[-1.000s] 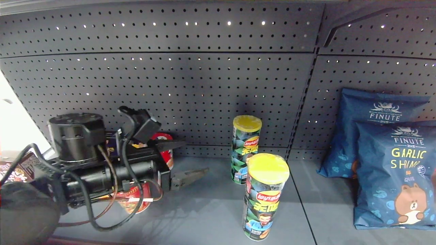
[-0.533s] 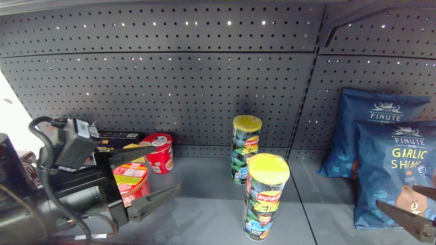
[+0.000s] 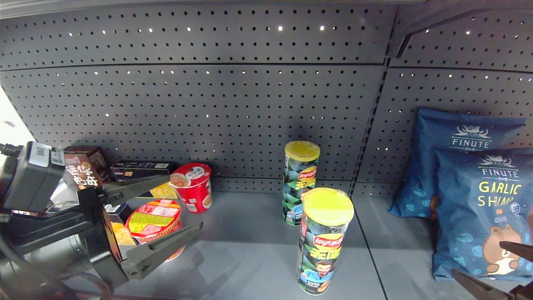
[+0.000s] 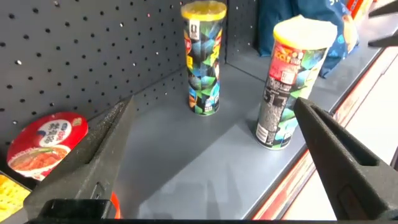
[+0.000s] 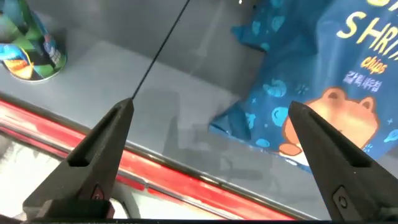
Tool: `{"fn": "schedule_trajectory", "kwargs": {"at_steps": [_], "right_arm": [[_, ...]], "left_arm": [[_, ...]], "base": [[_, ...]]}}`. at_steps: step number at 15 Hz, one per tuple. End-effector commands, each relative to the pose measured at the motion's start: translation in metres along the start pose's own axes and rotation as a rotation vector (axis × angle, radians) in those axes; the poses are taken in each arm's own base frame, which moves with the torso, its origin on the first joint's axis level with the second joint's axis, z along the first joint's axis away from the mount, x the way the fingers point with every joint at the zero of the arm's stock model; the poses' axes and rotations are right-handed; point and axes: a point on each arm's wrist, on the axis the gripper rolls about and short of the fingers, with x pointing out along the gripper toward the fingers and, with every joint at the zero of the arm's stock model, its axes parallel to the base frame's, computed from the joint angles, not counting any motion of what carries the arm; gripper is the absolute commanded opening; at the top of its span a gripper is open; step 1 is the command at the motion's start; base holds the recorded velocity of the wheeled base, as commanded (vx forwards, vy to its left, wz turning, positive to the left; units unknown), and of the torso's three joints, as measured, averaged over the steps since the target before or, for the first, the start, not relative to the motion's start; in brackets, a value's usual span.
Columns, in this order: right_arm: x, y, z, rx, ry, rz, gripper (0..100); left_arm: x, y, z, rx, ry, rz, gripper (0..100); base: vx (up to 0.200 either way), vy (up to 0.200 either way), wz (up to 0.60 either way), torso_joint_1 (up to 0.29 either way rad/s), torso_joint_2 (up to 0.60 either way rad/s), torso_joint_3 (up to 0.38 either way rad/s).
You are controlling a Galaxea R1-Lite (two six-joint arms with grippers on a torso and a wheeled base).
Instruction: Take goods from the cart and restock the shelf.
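My left gripper [image 3: 185, 203] hangs open and empty at the shelf's front left, just in front of a noodle bowl [image 3: 153, 216] with a red and yellow lid. A red noodle cup [image 3: 192, 187] stands behind the bowl. Two chip cans with yellow lids stand mid-shelf, the back can [image 3: 301, 183] near the pegboard and the front can [image 3: 325, 241] near the edge. In the left wrist view, the open left gripper [image 4: 214, 102] faces both cans [image 4: 203, 59] [image 4: 289, 81]. My right gripper [image 3: 478, 258] is open and empty at the front right, before the blue snack bags [image 3: 485, 208] [image 5: 329, 81].
A brown box [image 3: 83, 171] and a dark flat box [image 3: 141, 166] sit at the far left against the pegboard. Bare grey shelf floor [image 3: 250, 250] lies between the bowl and the cans. A red strip [image 5: 155, 174] marks the shelf's front edge.
The left arm has pulled back toward the front left, uncovering the noodle bowl and the boxes. The right gripper has come into view at the lower right and sunk slightly.
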Motion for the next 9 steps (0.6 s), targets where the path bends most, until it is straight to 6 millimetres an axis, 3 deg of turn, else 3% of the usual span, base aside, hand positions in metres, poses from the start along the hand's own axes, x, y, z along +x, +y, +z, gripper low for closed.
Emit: {"fn": "schedule_trajectory", "kwargs": {"at_steps": [1,9], "right_arm": [[-0.0002,0.0002,-0.0008,-0.002,0.001,0.003,100],[0.0004,0.0005,-0.0002,-0.002,-0.003,0.014,100]], "left_arm": [[0.0001,-0.0001,0.0005,0.002,-0.002,-0.001,100],[0.0003,0.0002,-0.0013,-0.002,0.005,-0.001,100]], "base": [[0.000,0.000,0.00,0.000,0.00,0.000],[0.000,0.000,-0.07,0.000,0.00,0.000]]}}
